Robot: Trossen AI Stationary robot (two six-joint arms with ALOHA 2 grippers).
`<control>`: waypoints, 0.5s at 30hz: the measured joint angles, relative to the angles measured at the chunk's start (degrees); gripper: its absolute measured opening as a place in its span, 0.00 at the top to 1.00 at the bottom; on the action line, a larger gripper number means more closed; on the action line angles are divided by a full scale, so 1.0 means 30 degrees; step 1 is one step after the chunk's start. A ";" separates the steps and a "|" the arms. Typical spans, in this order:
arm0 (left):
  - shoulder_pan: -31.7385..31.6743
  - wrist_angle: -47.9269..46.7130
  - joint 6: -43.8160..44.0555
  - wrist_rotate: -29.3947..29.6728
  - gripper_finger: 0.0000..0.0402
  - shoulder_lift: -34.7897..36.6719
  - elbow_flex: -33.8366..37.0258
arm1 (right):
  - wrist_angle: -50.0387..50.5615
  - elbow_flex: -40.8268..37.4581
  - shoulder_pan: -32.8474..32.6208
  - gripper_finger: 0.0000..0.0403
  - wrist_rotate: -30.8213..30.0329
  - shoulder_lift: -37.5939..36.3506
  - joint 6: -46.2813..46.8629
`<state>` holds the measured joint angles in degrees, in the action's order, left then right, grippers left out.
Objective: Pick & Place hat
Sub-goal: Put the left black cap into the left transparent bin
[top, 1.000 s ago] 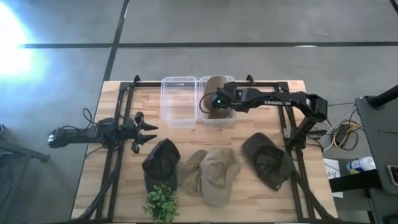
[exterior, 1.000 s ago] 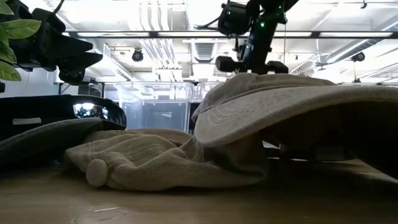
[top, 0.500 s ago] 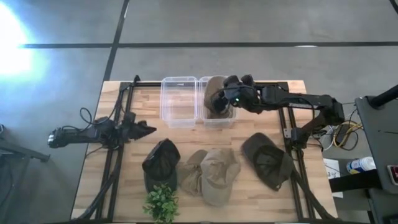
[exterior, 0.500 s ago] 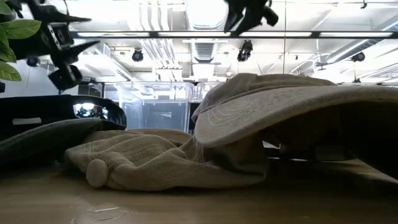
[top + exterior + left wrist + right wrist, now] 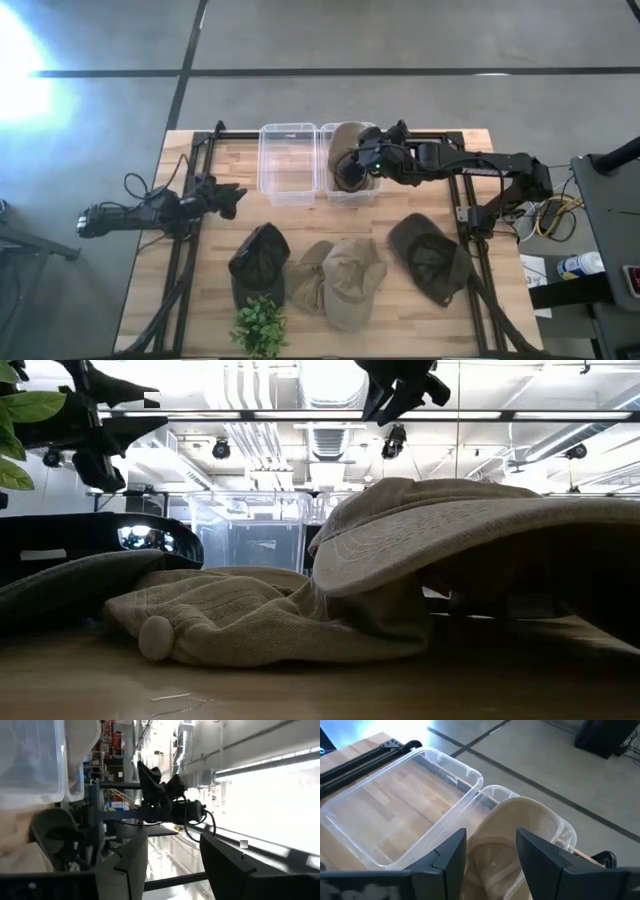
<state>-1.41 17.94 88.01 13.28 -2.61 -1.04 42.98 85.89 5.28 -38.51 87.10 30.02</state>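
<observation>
The right gripper (image 5: pixel 350 170) hangs open and empty over the right bin (image 5: pixel 372 192), directly above the tan hat (image 5: pixel 520 832) lying inside it. The left gripper (image 5: pixel 228 196), also open, is moving and turning over the surface's left part. It is nearer the black cap (image 5: pixel 259 262), just toward the front.

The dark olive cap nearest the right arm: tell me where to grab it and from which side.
Grip the dark olive cap at the crown's rim, coming straight down from above. It lies opening-up on the table, apart from the tan caps, so its edge looks exposed. The right gripper is open over the bin.
</observation>
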 joint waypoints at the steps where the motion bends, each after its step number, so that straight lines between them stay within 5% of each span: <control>1: 0.0000 -0.0283 -0.0581 -0.0187 0.57 -0.0101 -0.0399 | 0.0120 0.0000 -0.0001 0.58 -0.0012 -0.0019 -0.0001; 4: 0.0015 -0.3003 -0.2544 -0.1454 0.58 -0.0632 -0.2757 | 0.0184 0.0000 -0.0007 0.58 -0.0012 -0.0019 -0.0062; 11: 0.0426 -2.0626 -0.6950 -0.4124 0.60 -0.6392 -1.0254 | 0.0854 -0.0007 -0.0007 0.58 0.0423 -0.0012 -0.0576; 15: 0.2123 -2.3047 -0.9318 -0.6049 0.60 -1.0551 -1.2600 | 0.2251 -0.0011 -0.0007 0.59 0.0425 -0.0055 -0.0557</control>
<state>4.96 -51.20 60.06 -4.86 -34.26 -38.84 49.73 85.85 5.26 -37.23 86.94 28.35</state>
